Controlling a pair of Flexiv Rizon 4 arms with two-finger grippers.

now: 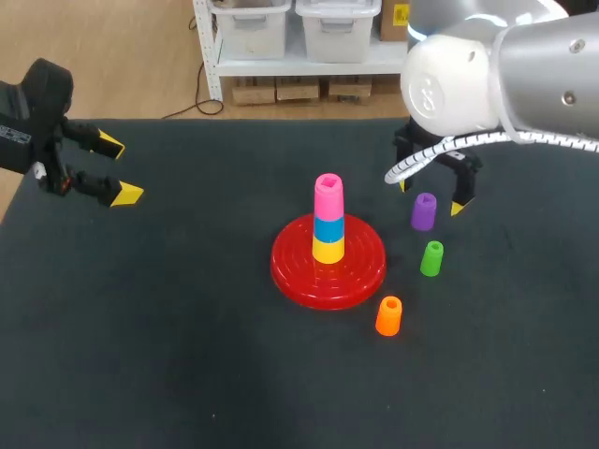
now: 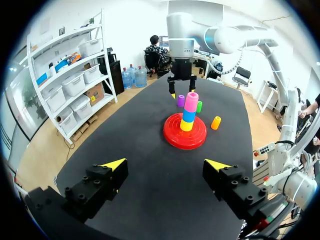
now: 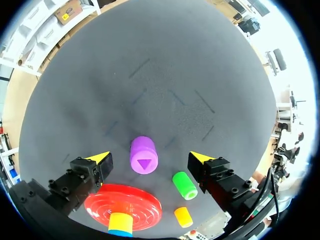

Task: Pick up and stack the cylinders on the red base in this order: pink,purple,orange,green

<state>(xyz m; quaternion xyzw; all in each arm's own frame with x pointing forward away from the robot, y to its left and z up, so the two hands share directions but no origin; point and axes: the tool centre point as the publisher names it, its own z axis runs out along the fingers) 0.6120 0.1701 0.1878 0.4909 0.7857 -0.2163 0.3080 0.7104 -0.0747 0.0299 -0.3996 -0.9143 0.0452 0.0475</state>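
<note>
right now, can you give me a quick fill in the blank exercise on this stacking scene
1. On the red base, the pink cylinder tops a blue one, which sits on a ____ one.
2. The purple cylinder stands under the open ____ gripper.
3. Besides it, the green cylinder and the ____ cylinder stand loose on the table.
4. The left gripper is open and holds ____.

Missing words: yellow; right; orange; nothing.

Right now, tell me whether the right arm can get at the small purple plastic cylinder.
Likely yes: the right gripper hangs open above the purple plastic cylinder, nothing between them; the green plastic cylinder stands apart.
</note>
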